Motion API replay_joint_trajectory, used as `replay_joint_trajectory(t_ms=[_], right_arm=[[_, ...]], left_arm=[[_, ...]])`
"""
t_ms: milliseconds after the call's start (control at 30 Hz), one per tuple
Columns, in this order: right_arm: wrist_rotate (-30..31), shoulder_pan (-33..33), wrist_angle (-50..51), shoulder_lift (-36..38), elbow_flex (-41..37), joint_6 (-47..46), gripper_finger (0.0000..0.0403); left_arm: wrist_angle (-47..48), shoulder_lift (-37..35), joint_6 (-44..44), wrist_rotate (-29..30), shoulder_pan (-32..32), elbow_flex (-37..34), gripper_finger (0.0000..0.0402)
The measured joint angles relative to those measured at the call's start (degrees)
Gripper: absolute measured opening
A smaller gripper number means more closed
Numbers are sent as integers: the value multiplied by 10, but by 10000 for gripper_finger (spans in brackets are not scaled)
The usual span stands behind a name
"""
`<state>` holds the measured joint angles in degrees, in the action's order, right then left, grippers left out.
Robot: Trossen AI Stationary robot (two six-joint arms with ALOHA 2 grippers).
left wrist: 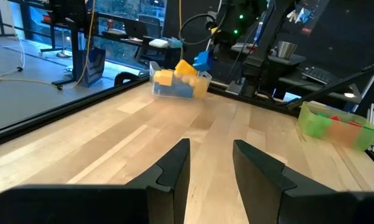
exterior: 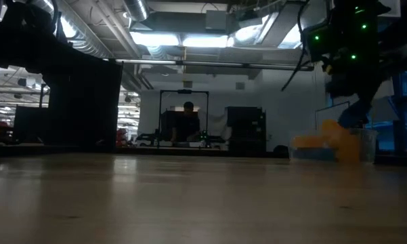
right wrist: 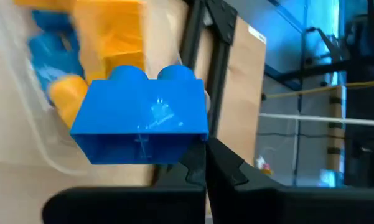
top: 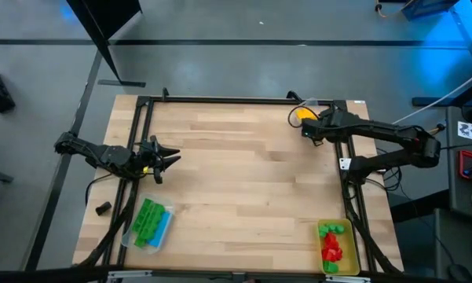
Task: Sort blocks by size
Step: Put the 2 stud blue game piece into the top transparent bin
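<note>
Surface (top: 243, 173): light wooden top with a dark metal frame; we see it filling the middle of the high view.

Right pincer (right wrist: 205, 163): we find its fingers pressed together, with a blue two-stud brick (right wrist: 140, 121) sitting at their tips. In the high view this pincer (top: 308, 130) is at the upper right of the surface, right by a clear tray.

Clear tray, upper right (top: 302, 115): holds yellow-orange and blue blocks. In the left wrist view this tray (left wrist: 179, 85) shows at upper centre, and the blue brick (left wrist: 202, 60) hangs just above its right end.

Left pincer (left wrist: 210, 163): we see the two dark fingers parted with bare wood between them, nothing held. In the high view it (top: 171, 158) sits at the left edge of the surface, pointing right.

Clear tray, lower left (top: 150, 222): lies near the lower left corner of the surface and carries green blocks (top: 147, 219) with blue ones beside them.

Yellow tray (top: 338, 248): at the lower right corner of the surface; small green blocks (top: 333, 229) at its upper end, red blocks (top: 331, 250) below them.

Low view: we make out the yellow-orange tray load (exterior: 333, 144) at the right and a person (exterior: 187, 122) far off in the room at centre.
</note>
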<state>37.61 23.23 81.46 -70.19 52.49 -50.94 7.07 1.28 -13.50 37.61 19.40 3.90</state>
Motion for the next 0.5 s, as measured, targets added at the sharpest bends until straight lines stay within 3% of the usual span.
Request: replay_joint_trajectory(t_ms=[233, 500], right_arm=[[-8, 13, 19, 0, 0, 19, 0], [-6, 12, -28, 0, 0, 53, 1]], left_arm=[[0, 0, 0, 0, 0, 0, 107], [0, 0, 0, 0, 0, 0, 107]])
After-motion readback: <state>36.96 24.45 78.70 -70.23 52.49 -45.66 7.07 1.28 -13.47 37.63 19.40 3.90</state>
